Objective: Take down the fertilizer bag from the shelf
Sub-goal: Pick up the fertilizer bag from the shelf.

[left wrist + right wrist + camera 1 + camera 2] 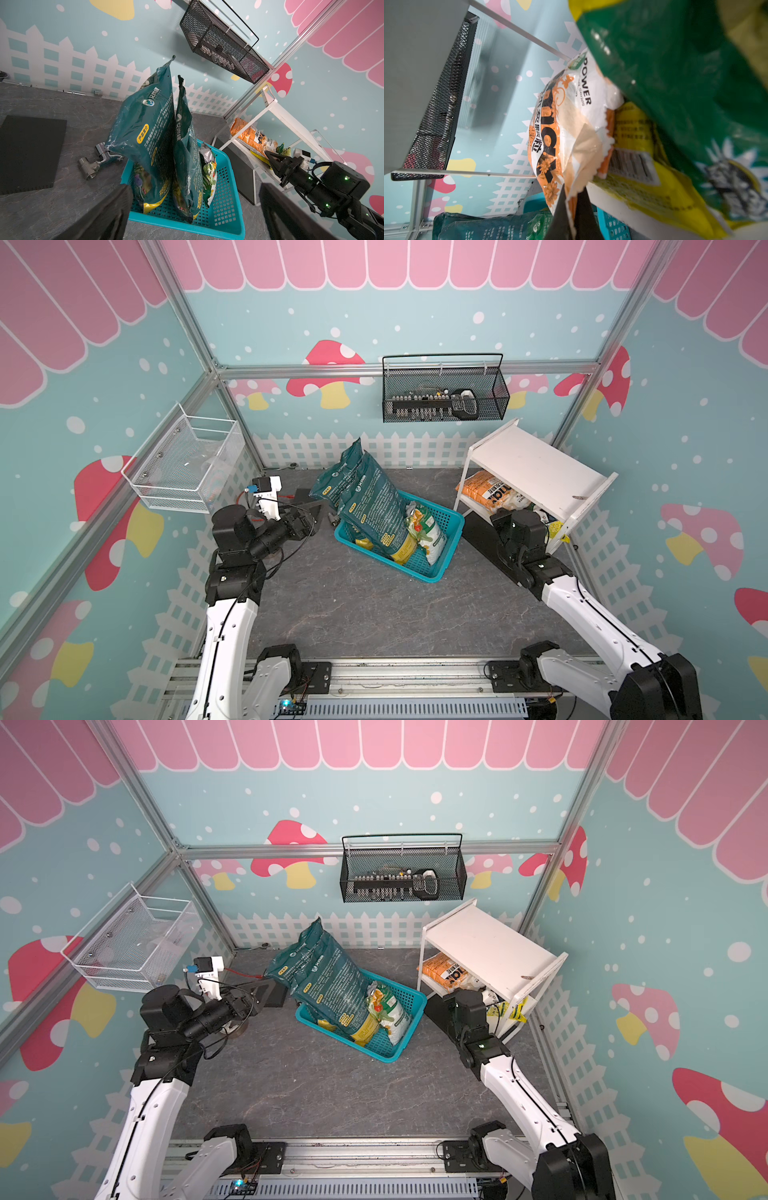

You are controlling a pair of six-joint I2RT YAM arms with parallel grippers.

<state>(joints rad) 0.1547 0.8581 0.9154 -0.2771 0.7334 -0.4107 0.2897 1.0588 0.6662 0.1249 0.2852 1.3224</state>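
- Your right gripper [574, 209] reaches into the middle tier of the shelf [536, 466], its two dark fingers pressed together on the crinkled, saw-toothed corner of the orange-and-white fertilizer bag [550, 133]. A corner pinch looks like the sensible hold here: the bag is plump and slippery, while the flat sealed edge gives the fingers something thin to bite.
- The bag itself lies on the middle board, in both top views showing at the shelf's open side towards the turquoise basket [440, 526]. It is not yet off the shelf.
- In the right wrist view it rests against a yellow bag [643, 166] on the same board, and a glossy green bag [675, 83] fills the view very close to the camera. Expect these neighbours to drag along if you pull fast; that is a judgement, not something seen.
- The shelf is stiff white board with thin posts and rods, so the bag has to come out through an open side.
- The left gripper [195, 209] hangs near the basket with its fingers spread wide and nothing between them, pointed at the two tall teal bags [149, 128] standing in the perforated plastic basket.
- A metal pipe fitting [97, 160] lies on the grey stone-patterned floor just beside the basket.
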